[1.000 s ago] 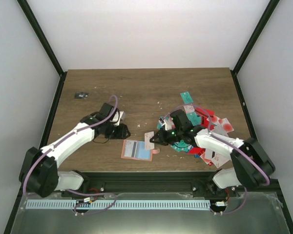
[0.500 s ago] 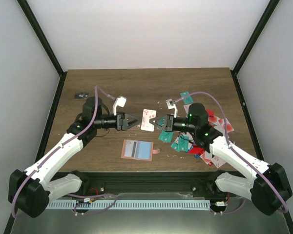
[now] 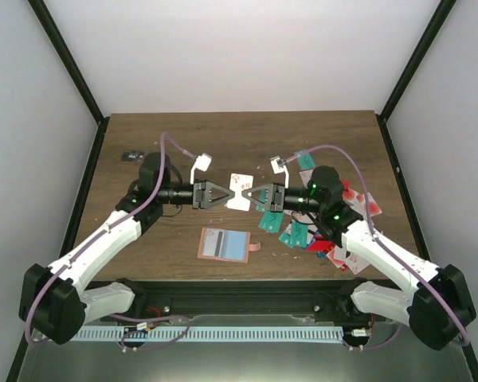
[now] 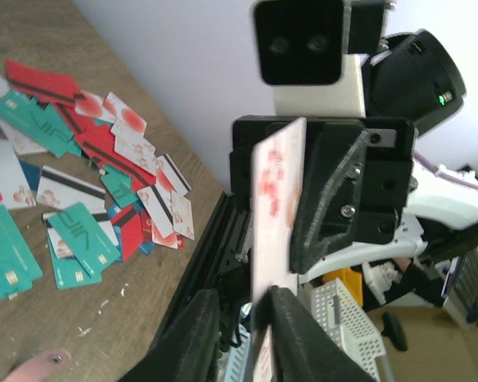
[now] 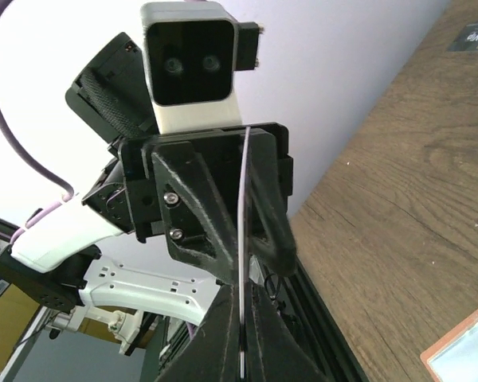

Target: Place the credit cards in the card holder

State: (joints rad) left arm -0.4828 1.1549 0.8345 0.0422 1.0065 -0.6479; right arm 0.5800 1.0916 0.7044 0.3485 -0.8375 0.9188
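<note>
A white-pink credit card (image 3: 239,192) hangs in the air between the two grippers, which face each other above the table. My right gripper (image 3: 252,195) is shut on its right end; the card shows edge-on (image 5: 244,207) between the right gripper's (image 5: 244,306) pads. My left gripper (image 3: 227,193) straddles the card's (image 4: 275,199) other end. In the left wrist view one finger (image 4: 291,318) touches the card and the other finger (image 4: 195,326) stands off with a gap. The salmon card holder (image 3: 223,245) lies open below. The other credit cards (image 3: 334,215) lie heaped at the right.
A tiny dark object (image 3: 131,155) lies at the far left of the wooden table (image 3: 223,143). The loose card pile (image 4: 80,175) spreads near the right arm. Dark frame posts and white walls close in the sides and back.
Both arms rose from the table, the right one carrying the white-pink card. The left gripper then moved in over the card's free end and its jaws narrowed.
</note>
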